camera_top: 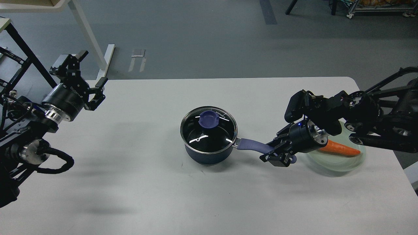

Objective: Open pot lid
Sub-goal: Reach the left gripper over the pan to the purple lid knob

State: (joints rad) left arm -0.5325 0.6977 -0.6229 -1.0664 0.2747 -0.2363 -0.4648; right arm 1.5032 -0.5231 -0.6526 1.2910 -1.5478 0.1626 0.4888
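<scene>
2 black arms [62, 98], silver wrist rings, looped black cables, blue LED

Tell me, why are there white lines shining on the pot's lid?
In the head view, those streaks on the lid are glare: its glass mirrors lights overhead. Soft grey shadows fall on the table beneath the pot and both arms; the picture looks sharp.
</scene>
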